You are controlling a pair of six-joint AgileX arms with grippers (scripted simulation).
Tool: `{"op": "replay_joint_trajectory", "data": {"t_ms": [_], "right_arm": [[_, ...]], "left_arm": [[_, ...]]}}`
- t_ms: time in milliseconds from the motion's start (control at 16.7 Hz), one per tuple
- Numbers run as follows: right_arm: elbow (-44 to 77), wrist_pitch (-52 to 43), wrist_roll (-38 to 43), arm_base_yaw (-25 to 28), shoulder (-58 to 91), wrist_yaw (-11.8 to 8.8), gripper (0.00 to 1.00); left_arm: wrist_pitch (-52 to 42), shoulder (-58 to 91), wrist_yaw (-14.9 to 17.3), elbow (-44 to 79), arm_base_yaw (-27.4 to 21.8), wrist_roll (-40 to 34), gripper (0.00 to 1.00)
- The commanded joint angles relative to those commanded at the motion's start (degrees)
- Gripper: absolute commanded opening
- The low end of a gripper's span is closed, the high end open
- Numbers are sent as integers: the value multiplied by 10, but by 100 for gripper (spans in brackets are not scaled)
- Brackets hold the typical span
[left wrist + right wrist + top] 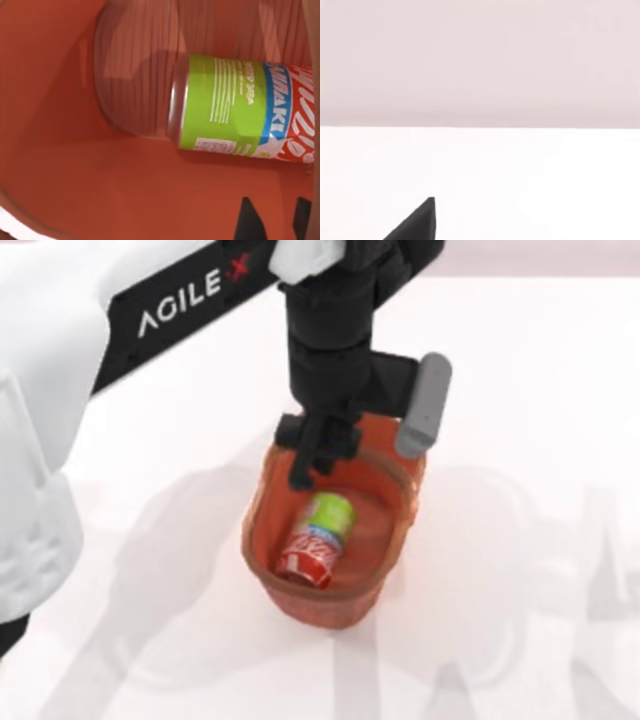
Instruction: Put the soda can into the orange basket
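The soda can [322, 536] lies on its side on the floor of the orange basket [262, 502], green end toward the far side and red end toward the near wall. My left gripper [315, 465] hangs just inside the basket's far rim, above the can's green end, open and holding nothing. In the left wrist view the can [240, 107] rests on the slatted floor against the orange wall [75, 165]. The open gripper [274, 220] is apart from the can. My right gripper [422, 220] shows only as a dark wedge over white table, outside the top view.
A grey bar [423, 405] sticks out beside my left wrist, above the basket's far right rim. The left arm's black link and white body [40, 440] cross the upper left of the top view. White table surrounds the basket.
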Motion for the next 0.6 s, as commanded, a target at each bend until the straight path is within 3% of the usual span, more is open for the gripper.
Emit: {"op": "replay_joint_trajectory", "data": {"t_ms": [600], "right_arm": [[0,0,0,0,0,0,100]], "left_arm": [[0,0,0,0,0,0,0]]}}
